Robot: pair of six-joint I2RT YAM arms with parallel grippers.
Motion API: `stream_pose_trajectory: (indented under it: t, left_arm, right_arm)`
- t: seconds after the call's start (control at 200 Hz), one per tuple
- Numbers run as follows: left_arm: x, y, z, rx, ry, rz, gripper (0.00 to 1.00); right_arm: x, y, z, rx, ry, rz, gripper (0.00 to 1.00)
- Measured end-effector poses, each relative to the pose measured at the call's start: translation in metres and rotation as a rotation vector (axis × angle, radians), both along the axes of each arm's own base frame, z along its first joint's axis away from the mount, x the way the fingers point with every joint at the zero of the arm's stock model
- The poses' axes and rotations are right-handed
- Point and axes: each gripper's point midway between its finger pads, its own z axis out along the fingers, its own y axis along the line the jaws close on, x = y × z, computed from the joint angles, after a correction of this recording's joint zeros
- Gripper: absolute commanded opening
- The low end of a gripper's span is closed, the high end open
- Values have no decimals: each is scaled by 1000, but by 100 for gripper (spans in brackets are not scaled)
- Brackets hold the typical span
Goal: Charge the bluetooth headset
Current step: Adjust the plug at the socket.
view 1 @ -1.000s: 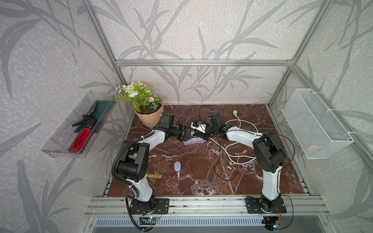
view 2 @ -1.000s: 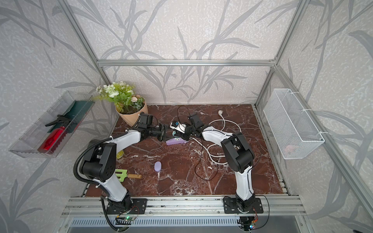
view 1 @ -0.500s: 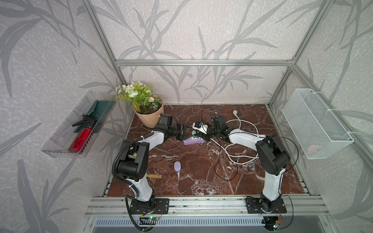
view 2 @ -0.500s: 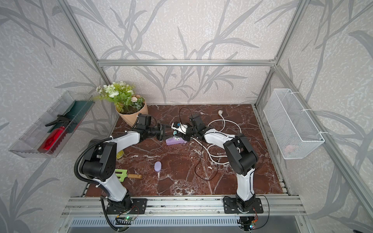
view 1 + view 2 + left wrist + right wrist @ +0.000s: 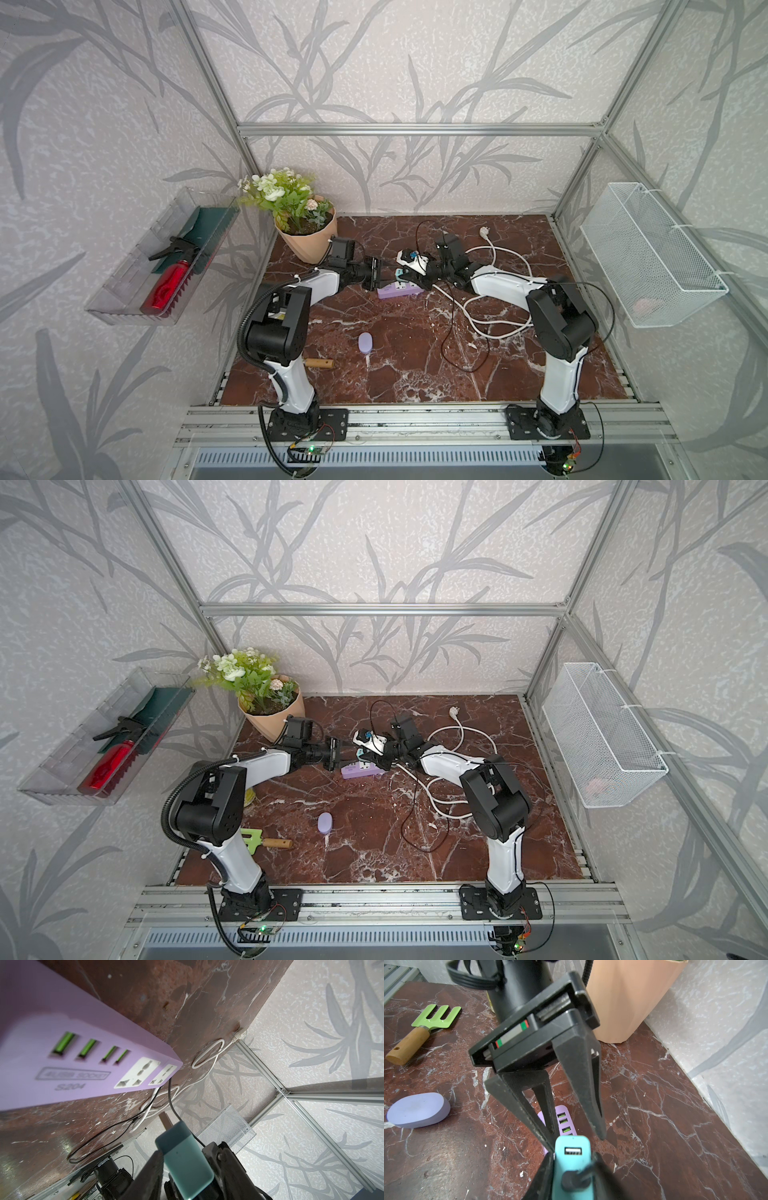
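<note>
We saw right claw [image 5: 572, 1159] gripping small teal plug adapter [image 5: 185, 1163] over long purple power strip [image 5: 399, 289], left claw [image 5: 576, 1139] jaws apart around it. Pale-lavender oval headset case [image 5: 418, 1110] lay apart on red-brown marble tabletop [image 5: 415, 353].

pale lavender oval bluetooth headset [image 5: 365, 343] lies flat.

The worktop [image 5: 415, 374] looks like polished, veined stone. The bluetooth headset [image 5: 418, 1110] is smooth matt plastic; the rake [image 5: 422, 1031] has a wooden handle.
</note>
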Motion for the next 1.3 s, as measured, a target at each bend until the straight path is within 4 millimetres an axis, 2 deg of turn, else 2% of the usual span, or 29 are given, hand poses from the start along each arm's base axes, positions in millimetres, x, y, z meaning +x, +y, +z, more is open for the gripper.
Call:
stream_pose_trajectory:
  t: [0.14,0.19,0.23,0.36,0.445,0.51,0.595,0.79,0.94,1.12,1.3]
  left_arm:
    - [0,0,-4,-2,11,-1,29]
    - [2,2,-5,0,12,8,27]
    - [3,3,-6,3,10,12,29]
    - [2,7,-8,10,5,14,45]
    - [-2,13,-12,18,10,22,46]
    - [-6,19,-15,28,19,29,37]
    - [-7,25,-17,46,13,31,31]
    - [-7,29,-17,66,-8,28,26]
    - [-9,33,-20,78,0,22,17]
    - [-14,42,-22,103,11,25,13]
    - [-21,50,-26,135,23,26,11]
  right_arm:
    - [2,4,2,3,-6,4,0]
    - [3,5,2,4,-2,3,0]
    - [4,6,1,4,0,4,0]
    - [1,9,-2,7,15,18,0]
    - [-3,14,-5,7,33,39,0]
    - [-7,17,-9,4,50,54,0]
    - [-9,18,-12,3,72,64,0]
    - [-14,18,-21,-3,123,65,0]
    - [-15,20,-30,-12,152,69,0]
    - [-5,24,-32,11,182,76,0]
    - [9,15,-26,55,211,61,0]
